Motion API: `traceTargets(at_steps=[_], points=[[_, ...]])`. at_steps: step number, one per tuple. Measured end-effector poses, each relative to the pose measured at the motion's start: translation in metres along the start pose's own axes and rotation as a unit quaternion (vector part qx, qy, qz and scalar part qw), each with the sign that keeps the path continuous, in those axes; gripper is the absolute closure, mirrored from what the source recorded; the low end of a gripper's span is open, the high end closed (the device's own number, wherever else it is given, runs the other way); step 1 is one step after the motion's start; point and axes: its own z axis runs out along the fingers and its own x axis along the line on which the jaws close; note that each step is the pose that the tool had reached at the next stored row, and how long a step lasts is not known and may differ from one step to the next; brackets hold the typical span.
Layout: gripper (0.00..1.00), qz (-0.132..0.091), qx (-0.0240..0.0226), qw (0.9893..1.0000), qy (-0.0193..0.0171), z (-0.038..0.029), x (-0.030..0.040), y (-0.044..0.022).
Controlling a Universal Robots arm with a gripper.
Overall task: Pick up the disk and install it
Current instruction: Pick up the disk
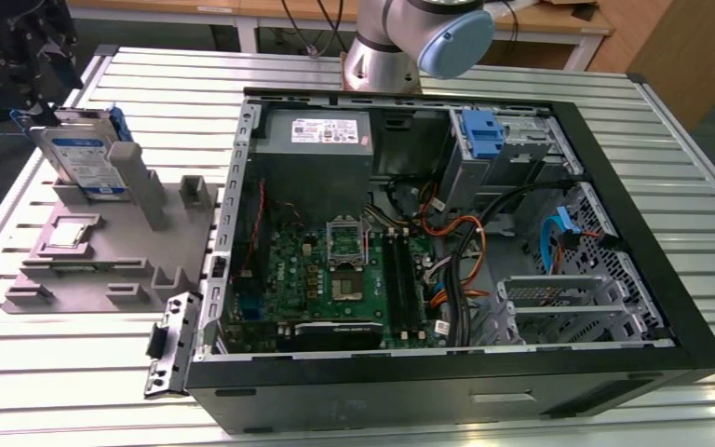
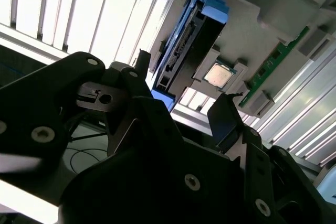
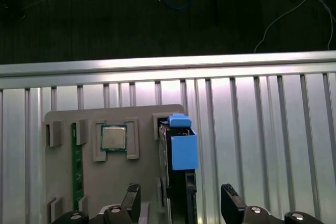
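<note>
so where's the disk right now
The disk stands on edge in the grey fixture tray at the exterior view's left, beside the open computer case, with the open claw just above it.

- The disk [image 1: 85, 154]: I see silver-grey metal with a smooth blue-and-white label, clipped in glossy blue plastic.
- The holder [image 1: 97, 256] looks to me like matt grey plastic.
- The tabletop [image 1: 159, 74] is ribbed bare metal with a bright sheen.
- The gripper [image 3: 180, 195] reads as matt black.
- The computer case [image 1: 457, 400]: matt black shell, dull bare sheet metal inside.
</note>
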Motion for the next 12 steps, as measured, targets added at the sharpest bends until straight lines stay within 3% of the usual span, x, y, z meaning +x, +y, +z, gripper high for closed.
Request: traceTargets(at_steps=[12], points=[[0.29,-0.021,-0.0007,0.9998,0.0015,0.0074,0.0004,0.0009]])
